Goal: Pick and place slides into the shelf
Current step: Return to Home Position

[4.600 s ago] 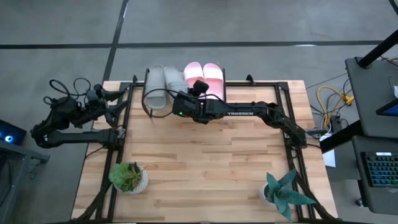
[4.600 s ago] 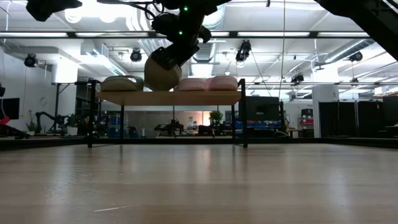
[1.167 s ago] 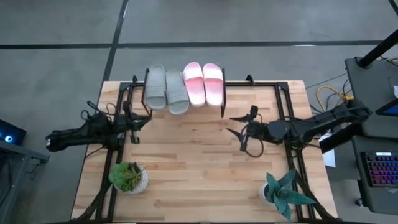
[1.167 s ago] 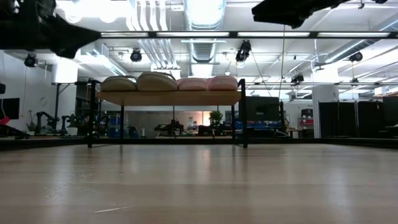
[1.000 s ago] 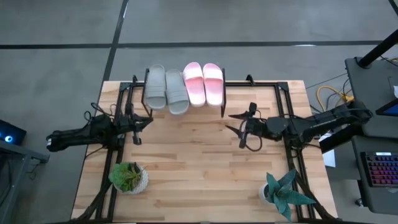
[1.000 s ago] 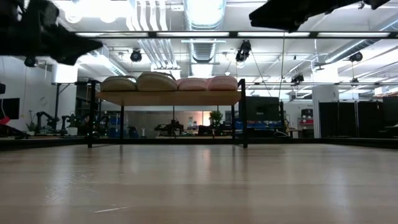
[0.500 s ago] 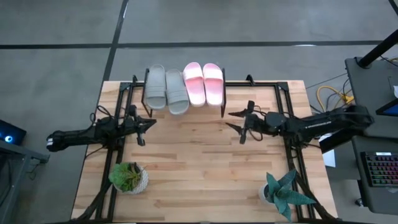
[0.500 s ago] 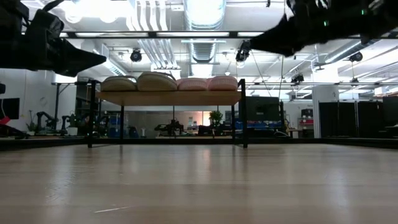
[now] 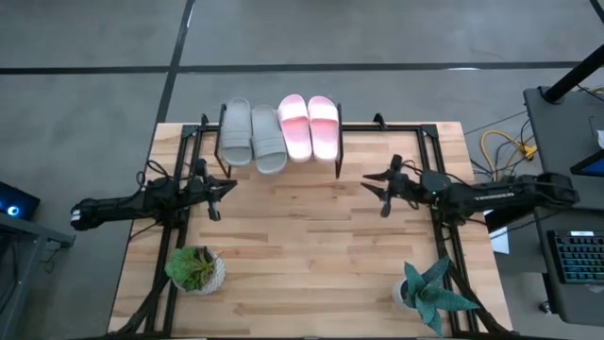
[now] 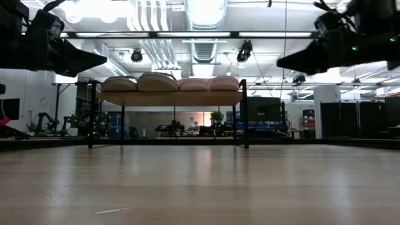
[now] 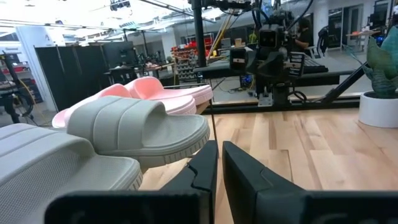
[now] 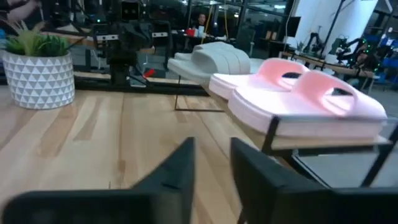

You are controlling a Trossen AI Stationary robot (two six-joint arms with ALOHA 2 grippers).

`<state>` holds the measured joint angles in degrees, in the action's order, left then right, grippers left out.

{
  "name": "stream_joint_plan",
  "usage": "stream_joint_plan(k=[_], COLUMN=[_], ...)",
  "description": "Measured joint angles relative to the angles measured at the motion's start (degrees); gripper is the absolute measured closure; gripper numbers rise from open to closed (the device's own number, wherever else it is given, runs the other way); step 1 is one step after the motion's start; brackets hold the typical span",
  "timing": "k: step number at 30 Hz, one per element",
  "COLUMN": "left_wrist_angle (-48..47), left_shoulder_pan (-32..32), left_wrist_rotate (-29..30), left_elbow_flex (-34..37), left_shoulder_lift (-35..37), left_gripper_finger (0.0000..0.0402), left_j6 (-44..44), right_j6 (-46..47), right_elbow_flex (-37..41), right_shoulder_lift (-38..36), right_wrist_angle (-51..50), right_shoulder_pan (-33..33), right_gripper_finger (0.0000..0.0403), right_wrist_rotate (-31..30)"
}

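Note:
Two grey slides (image 9: 236,132) (image 9: 267,139) and two light pink slides (image 9: 293,126) (image 9: 324,125) lie side by side, soles down, on the shelf (image 10: 169,98) at the table's far edge. My left gripper (image 9: 227,187) hovers shut over the table's left part, near the shelf's left legs, pointing right. The grey slides (image 11: 140,127) show close in its wrist view. My right gripper (image 9: 375,193) hovers open over the table's right part, pointing left, with nothing between its fingers (image 12: 180,163). The pink slides (image 12: 305,99) show in its wrist view.
A green potted plant (image 9: 195,269) stands at the near left and a spiky blue-green one (image 9: 429,293) at the near right. Black frame rails (image 9: 436,189) run along both table sides. Bare wood (image 9: 302,246) lies between the grippers and the plants.
My right gripper has drawn back toward the table's right edge, away from the shelf. My left gripper has moved a little toward the table's right and then held still. The right-hand grey slide, tilted up in my right gripper before, now lies flat on the shelf; the other slides have stayed in place.

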<state>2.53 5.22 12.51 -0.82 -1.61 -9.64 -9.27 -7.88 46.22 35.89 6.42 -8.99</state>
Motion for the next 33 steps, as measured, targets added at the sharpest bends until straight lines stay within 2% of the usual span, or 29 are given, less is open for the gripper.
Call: stream_joint_plan(k=[3,5,12,16,24,26,33], left_wrist_angle=[0.0,0.0,0.0,0.0,-0.2,-0.3,-1.2], left_shoulder_pan=[0.0,0.0,0.0,0.0,0.0,0.0,0.0], left_wrist_rotate=[0.0,0.0,0.0,0.2,0.9,-0.9,-12.7], left_elbow_flex=[0.0,0.0,0.0,0.0,0.0,0.0,0.2], left_shoulder_lift=[0.0,0.0,0.0,0.0,0.0,0.0,0.0], left_gripper_finger=[0.0392,0.0392,0.0391,0.0391,0.0391,0.0391,0.0391], left_j6=[0.0,0.0,0.2,0.2,3.1,3.3,7.8], right_j6=[0.5,0.4,3.9,4.6,7.7,7.3,9.5], right_elbow_flex=[3.1,4.1,5.2,4.8,6.1,6.3,6.3], right_shoulder_lift=[-6.2,-10.1,-22.3,-29.5,-40.1,-42.0,-44.8], right_wrist_angle=[-2.0,-2.9,-13.7,-22.7,-33.4,-34.1,-37.6], right_shoulder_pan=[0.0,0.0,-0.1,-0.2,-3.1,-3.9,-4.3], right_gripper_finger=[0.0367,0.0385,0.0394,0.0394,0.0394,0.0394,0.0394], right_wrist_rotate=[0.0,0.2,1.5,-1.4,-1.3,-0.6,5.1])
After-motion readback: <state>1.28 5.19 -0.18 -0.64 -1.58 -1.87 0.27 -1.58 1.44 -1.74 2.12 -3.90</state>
